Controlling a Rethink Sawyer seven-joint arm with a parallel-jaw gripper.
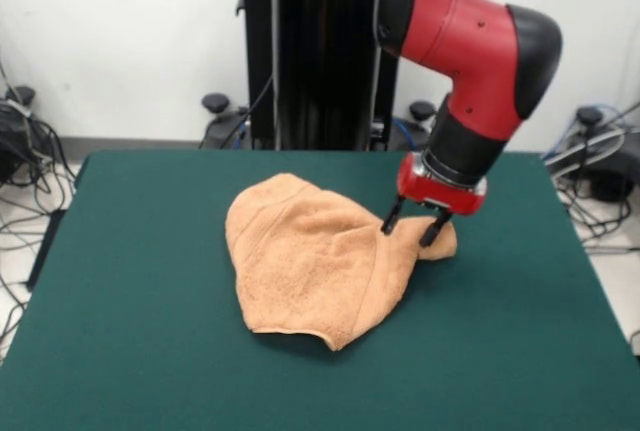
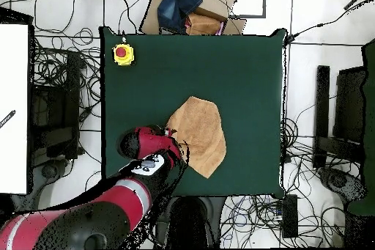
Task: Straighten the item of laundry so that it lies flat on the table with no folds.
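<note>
Lying crumpled near the middle of the green counter (image 1: 140, 301), toward the front view's right: peach-orange towel (image 1: 310, 261), not flat. Long axis in the front view running from upper left to lower right, broad rounded lobe at the upper left, narrower rounded end at the lower edge. One fold ridge curving down the right half, that flap doubled over the rest. Small tongue of cloth sticking out to the right, under the arm's tip.

Standing over that tongue: end effector (image 1: 415, 226), red body, two black fingers (image 1: 392, 217) pointing down and slightly splayed. Jaws parted wide, a clear gap between the tips. Both tips a little above the cloth's surface at the towel's right corner, not touching it; no cloth seen pinched between them.

Seen from overhead, towel (image 2: 198, 133) elongated from top to bottom right, end effector (image 2: 176, 144) at its left edge, bulk of the cloth spreading away to the right of it. Yellow box with red button (image 2: 123, 53) near the counter's top left corner, well apart from the towel.
</note>
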